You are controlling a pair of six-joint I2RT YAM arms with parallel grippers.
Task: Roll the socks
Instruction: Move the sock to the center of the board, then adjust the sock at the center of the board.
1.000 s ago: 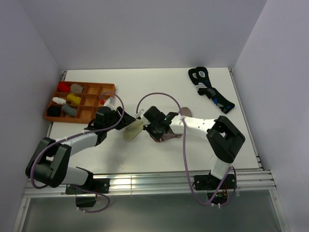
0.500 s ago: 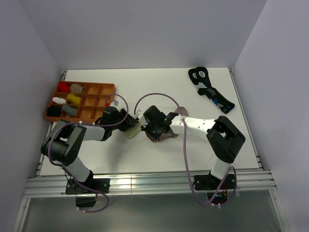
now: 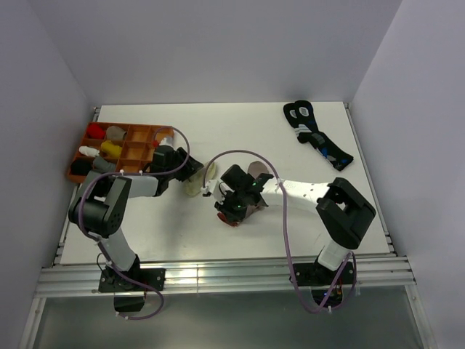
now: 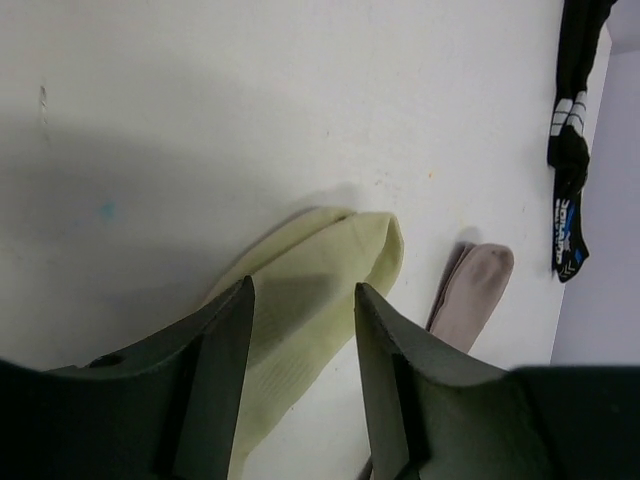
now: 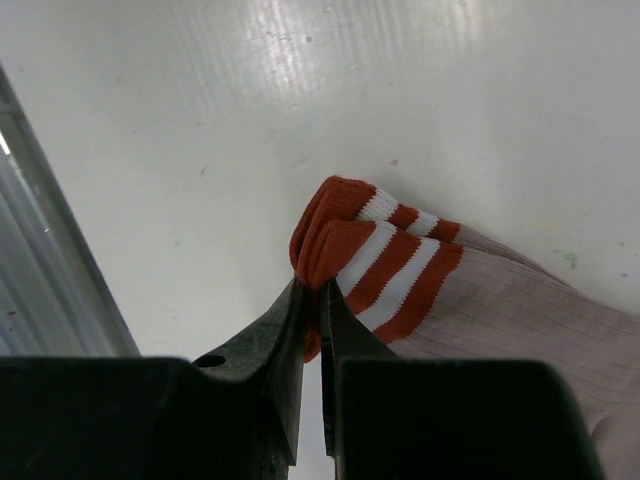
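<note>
The pale cream-yellow sock (image 4: 320, 270) lies flat on the white table, and also shows in the top view (image 3: 193, 186). My left gripper (image 4: 303, 290) is open and hovers above it with one finger on each side; in the top view it (image 3: 190, 173) is beside the tray. The taupe sock (image 3: 254, 182) lies to the right of the cream one, and its toe (image 4: 478, 282) shows in the left wrist view. My right gripper (image 5: 322, 290) is shut on its red-and-white striped cuff (image 5: 385, 255), at the sock's near end (image 3: 229, 215).
An orange divided tray (image 3: 145, 173) with small sock bundles (image 3: 109, 147) stands at the left. Black socks with blue-and-white marks (image 3: 317, 138) lie at the back right and show in the left wrist view (image 4: 572, 150). The table's metal front rail (image 5: 40, 290) is near the right gripper.
My left arm has drawn back toward the tray and the cream sock has shifted back-left with it. My right gripper has moved the striped cuff toward the table's near edge.
</note>
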